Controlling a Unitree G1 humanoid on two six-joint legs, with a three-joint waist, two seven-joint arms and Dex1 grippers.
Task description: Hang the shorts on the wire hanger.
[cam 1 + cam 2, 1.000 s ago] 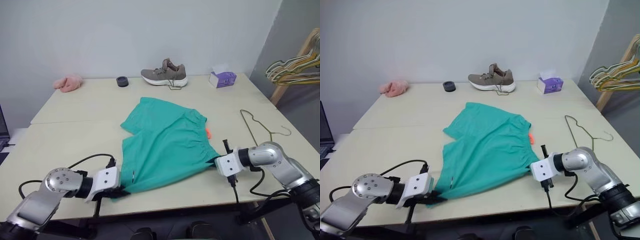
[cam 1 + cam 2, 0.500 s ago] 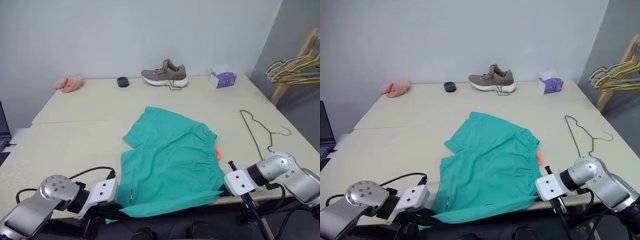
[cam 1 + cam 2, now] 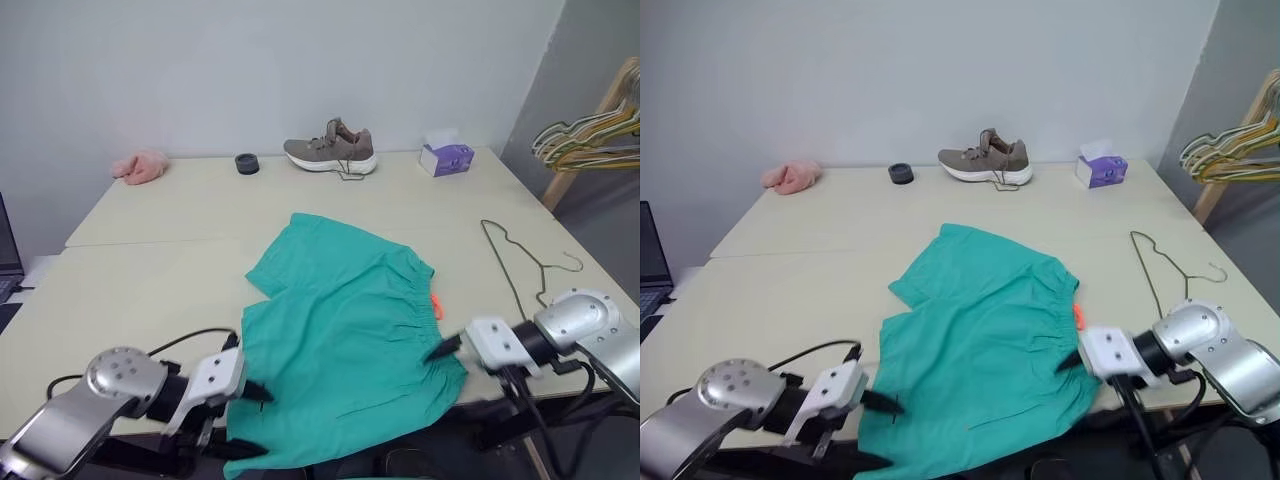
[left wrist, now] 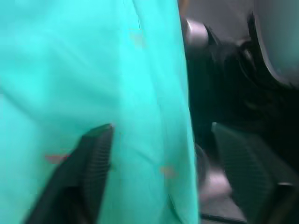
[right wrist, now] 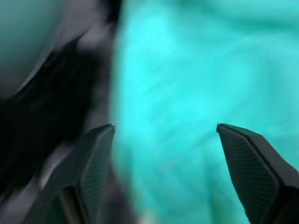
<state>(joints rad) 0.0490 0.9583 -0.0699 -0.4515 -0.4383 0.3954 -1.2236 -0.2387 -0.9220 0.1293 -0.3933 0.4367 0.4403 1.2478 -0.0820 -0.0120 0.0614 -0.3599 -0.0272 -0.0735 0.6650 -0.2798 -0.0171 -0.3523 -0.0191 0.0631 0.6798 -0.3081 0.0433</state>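
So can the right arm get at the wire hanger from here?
Probably yes. The hanger lies flat on bare table on the right arm's side, just beyond the open right gripper, apart from the shorts, with nothing between them.

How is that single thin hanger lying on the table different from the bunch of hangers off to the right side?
The wire hanger is a single one, lying flat on the table to the right of the shorts; the bunched hangers are several together, hanging off a wooden stand beside the table. The wire hanger is dark olive; the bunched hangers are pale green and yellow. Both kinds are thin, roughly triangular, and carry no clothing.
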